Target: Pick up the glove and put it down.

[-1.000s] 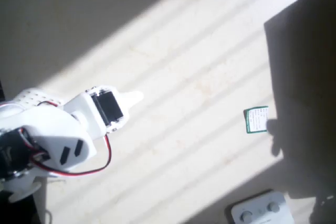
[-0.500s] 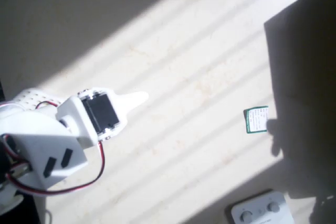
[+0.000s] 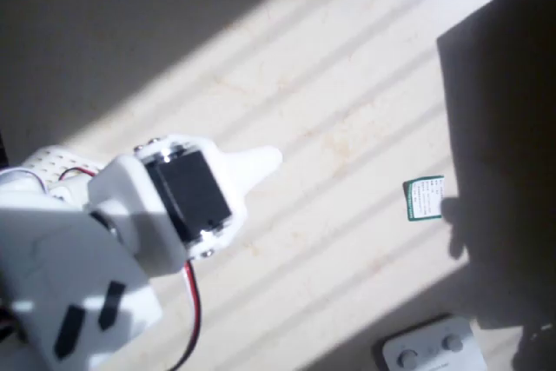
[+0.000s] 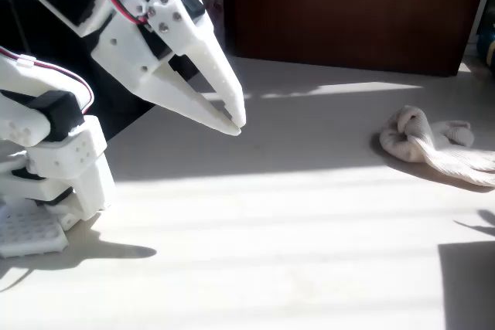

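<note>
The glove (image 4: 433, 144) is a crumpled off-white knitted piece lying on the pale table at the right of the fixed view, partly in sunlight. My white gripper (image 4: 236, 123) hangs in the air well to the left of it, pointing down and to the right. Its two fingertips meet with nothing between them. From above, the gripper (image 3: 268, 159) points right from the arm at the left edge, over the sunlit stripes.
A small green-and-white card (image 3: 425, 198) lies at the right of the overhead view, beside a dark shadow. A flat white device (image 3: 432, 347) with round buttons sits at the bottom right. The arm's base (image 4: 46, 191) stands at the left, with a dark panel (image 4: 348, 13) behind the table.
The arm has risen toward the overhead camera and reached further right; the gripper tip has shifted right. The card and the device have not moved.
</note>
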You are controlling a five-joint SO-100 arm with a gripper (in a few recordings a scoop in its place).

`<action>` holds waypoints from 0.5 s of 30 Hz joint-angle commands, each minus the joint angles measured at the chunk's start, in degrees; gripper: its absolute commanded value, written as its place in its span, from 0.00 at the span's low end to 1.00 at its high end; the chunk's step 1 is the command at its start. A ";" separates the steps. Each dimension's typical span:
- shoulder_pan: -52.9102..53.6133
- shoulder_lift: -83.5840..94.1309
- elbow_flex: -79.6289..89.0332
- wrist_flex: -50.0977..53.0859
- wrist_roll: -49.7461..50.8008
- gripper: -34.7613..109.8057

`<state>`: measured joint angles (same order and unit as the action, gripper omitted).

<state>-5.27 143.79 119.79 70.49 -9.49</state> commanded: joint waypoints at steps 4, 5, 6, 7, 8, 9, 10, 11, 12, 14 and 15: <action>-3.96 -21.45 -21.62 -0.53 0.35 0.25; -5.01 -25.05 -23.82 -0.53 0.35 0.25; -6.33 -28.56 -25.84 -0.62 0.35 0.25; -7.56 -32.26 -28.21 -0.62 0.35 0.25; -8.88 -35.95 -30.67 -0.62 0.35 0.25; -10.20 -39.46 -33.31 -0.79 0.35 0.25; -11.16 -42.80 -36.12 -1.32 0.35 0.25; -11.95 -45.97 -39.02 -2.20 0.35 0.25; -12.57 -48.96 -42.01 -3.25 0.35 0.25; -14.15 -54.49 -48.16 -5.71 0.26 0.25; -14.94 -57.30 -51.06 -6.94 0.26 0.25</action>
<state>-17.40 92.55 78.13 66.45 -9.49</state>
